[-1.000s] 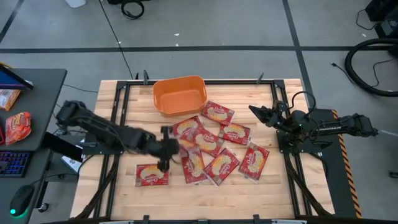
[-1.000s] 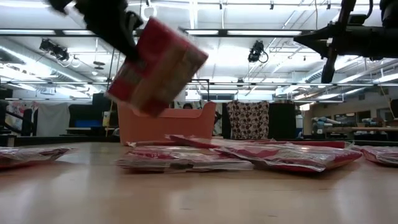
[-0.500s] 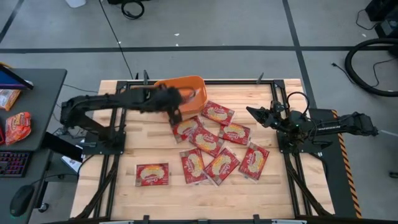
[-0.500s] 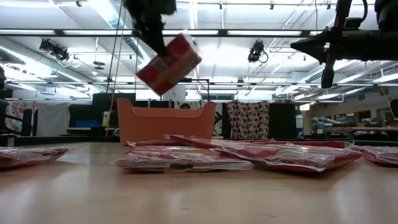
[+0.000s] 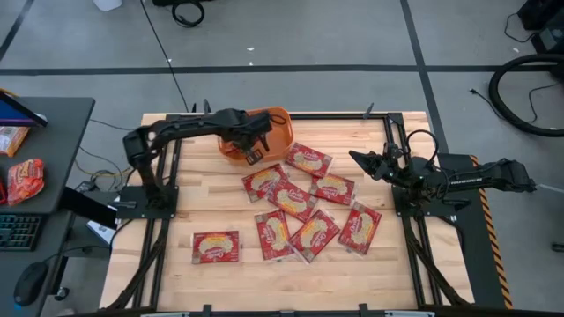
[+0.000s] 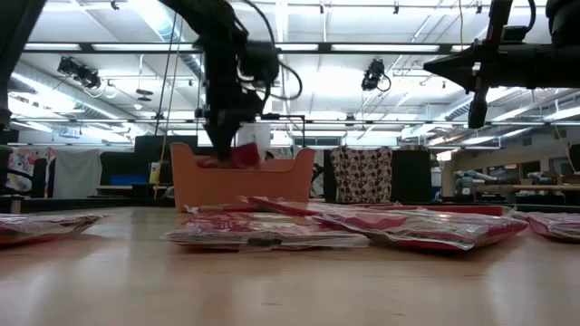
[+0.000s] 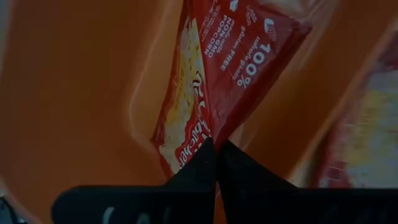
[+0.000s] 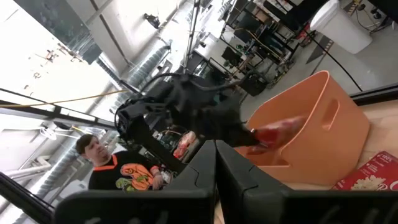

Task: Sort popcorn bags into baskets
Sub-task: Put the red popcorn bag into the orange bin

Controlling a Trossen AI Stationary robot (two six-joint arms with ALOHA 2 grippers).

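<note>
Operator, note: your left gripper sits over the orange tub at the far edge of the table, arm stretched across from the left side. Fingers pressed together on the edge of one popcorn bag; in the left wrist view the bag hangs ahead of the fingertips w/ orange tub wall around it on both sides. Low view shows the same bag at about rim level of the tub, gripper directly above it. Whether the bag touches the tub floor: can't tell.

Your right gripper waits above the table's right side, apart from all bags, pointing toward the centre. Fingers pressed together, nothing between them, per the right wrist view.

Remaining popcorn bags: eight lie flat on the table. Seven cluster mid-table just in front of the tub, several overlapping; nearest the tub is one just beside its right corner. One bag lies alone, nearer the front-left, well apart from the cluster.

Off-table: a side desk to the left carries an orange-red snack packet. A person shows in the room behind, seen past the right gripper.
</note>
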